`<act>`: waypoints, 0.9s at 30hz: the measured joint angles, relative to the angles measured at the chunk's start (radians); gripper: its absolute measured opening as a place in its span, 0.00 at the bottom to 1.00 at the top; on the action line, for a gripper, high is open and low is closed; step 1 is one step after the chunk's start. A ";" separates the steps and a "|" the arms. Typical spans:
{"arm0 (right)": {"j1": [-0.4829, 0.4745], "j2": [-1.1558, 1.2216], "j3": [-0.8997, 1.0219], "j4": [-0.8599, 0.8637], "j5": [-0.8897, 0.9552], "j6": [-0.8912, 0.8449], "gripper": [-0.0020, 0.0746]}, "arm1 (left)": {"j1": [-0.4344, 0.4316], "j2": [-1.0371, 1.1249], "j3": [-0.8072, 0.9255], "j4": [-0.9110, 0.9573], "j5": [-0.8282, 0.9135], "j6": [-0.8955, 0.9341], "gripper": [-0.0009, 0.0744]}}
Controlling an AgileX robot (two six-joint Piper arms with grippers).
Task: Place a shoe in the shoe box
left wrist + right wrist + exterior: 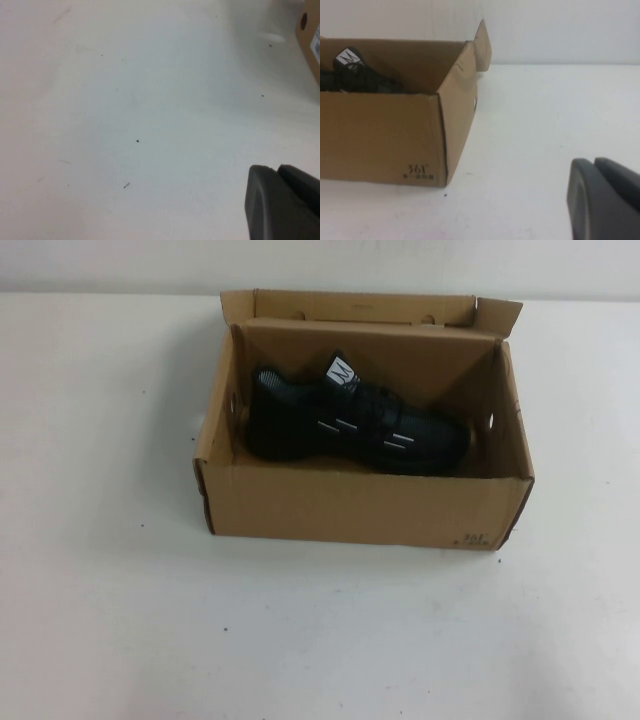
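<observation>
I see the black knit sneaker lying on its side inside the corrugated cardboard shoe box, sole toward the near wall, so I judge the placing done. The left tool hangs over bare white table; the right tool is held up beside the box. Neither is parted.
</observation>
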 joint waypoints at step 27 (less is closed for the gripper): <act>0.000 -0.023 0.000 -0.422 0.215 0.470 0.00 | 0.000 0.000 0.000 0.000 0.002 0.000 0.01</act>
